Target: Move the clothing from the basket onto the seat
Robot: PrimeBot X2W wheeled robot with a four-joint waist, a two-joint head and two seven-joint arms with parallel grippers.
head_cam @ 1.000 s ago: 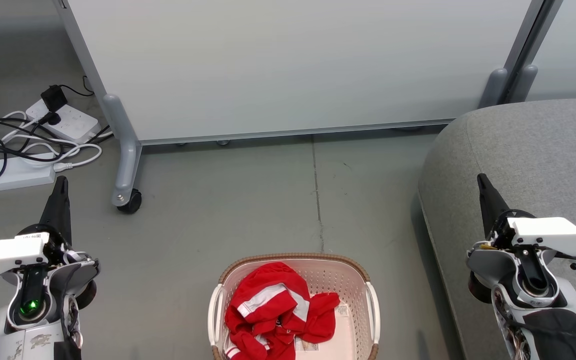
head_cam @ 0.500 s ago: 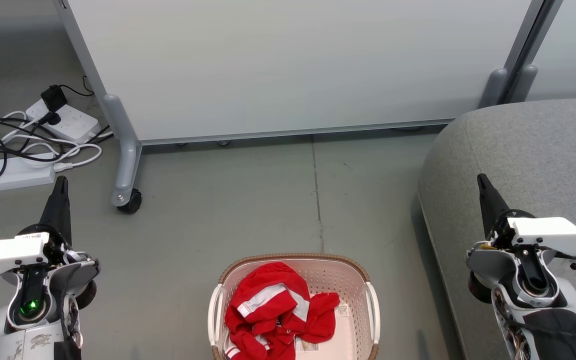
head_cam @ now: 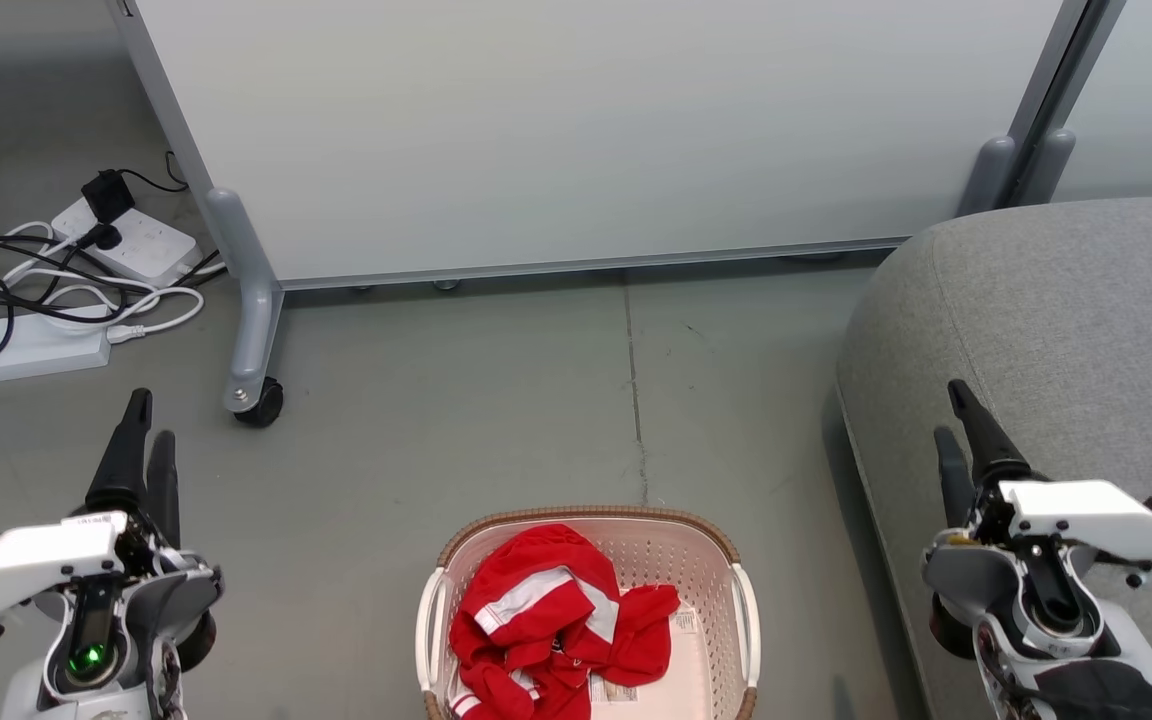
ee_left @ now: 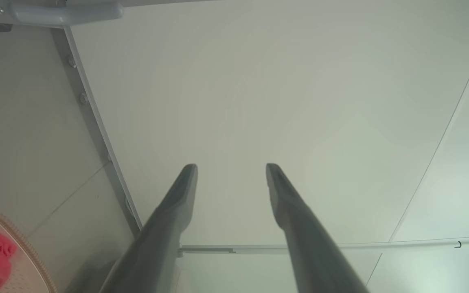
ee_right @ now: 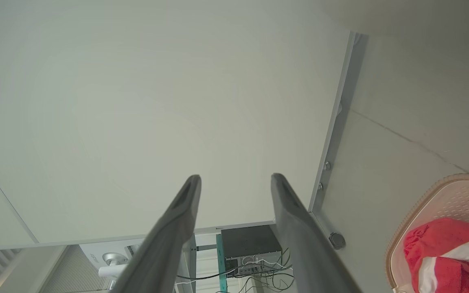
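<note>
And there's the change: both grippers have opened. A moment ago each showed as one dark spike, fingers pressed together; now the left gripper (head_cam: pixel 152 418) shows two fingers with a clear gap, and the right gripper (head_cam: pixel 948 410) does the same. Both also sit lower in the head view than they did. The wrist views agree: each pair of fingers is spread moderately wide, with nothing held between them.

The clothing (head_cam: pixel 546 620) hasn't budged. It's a crumpled red heap with a white band, lying in the left half of the basket (head_cam: pixel 591 513), which stands on the floor (head_cam: pixel 496 400) at the bottom middle of the head view. It lies between the two grippers and nearer the robot than their fingertips, well apart from both. The left gripper hovers over bare floor off to the basket's left. The right gripper is over the near edge of the seat (head_cam: pixel 1066 300), the big grey cushion to the basket's right, and nothing lies on the part of it that shows.

The near end of the basket is cut off by the bottom of the head view, and the seat runs off the right side. The heap is too bunched to tell one garment from another. A label (head_cam: pixel 685 622) inside the basket is partly covered by fabric, and its print is too small to read.
</note>
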